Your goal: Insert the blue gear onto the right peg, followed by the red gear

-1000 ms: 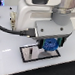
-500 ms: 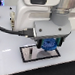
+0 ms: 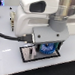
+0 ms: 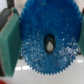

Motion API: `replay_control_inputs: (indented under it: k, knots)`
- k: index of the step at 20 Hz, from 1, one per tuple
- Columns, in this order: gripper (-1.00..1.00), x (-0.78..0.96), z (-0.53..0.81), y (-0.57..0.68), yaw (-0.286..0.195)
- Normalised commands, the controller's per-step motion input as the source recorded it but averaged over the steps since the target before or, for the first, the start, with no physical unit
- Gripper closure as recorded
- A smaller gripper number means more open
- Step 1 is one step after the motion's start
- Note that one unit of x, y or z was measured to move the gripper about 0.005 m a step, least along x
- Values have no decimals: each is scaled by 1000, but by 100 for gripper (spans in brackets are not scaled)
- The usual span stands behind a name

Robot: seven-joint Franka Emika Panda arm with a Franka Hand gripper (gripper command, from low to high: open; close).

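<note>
Blue gear point(image 4: 47, 42) clamped flat between green finger pads point(image 4: 9, 42), gripper point(image 3: 46, 48) closed on its rim. Held low over grey plate point(image 3: 30, 54). Pale spot visible through centre hole; peg contact indeterminate.

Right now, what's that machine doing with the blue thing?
A single robot arm's gripper is holding the blue gear, a toothed plastic disc with a centre hole, between its fingers. It hangs low over a grey plate with a black frame on the white table. In the wrist view something pale shows through the gear's hole, but it is too blurred to tell whether that is the peg. Something red, possibly the red gear, is partly in view at the bottom-left corner there.
</note>
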Motion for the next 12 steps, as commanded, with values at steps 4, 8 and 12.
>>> replay_control_inputs:
  k: [4,8,12]
  knots:
    - [100,123,-109,17,0]
    - [-100,26,226,135,0]
    - [-100,-18,459,179,0]
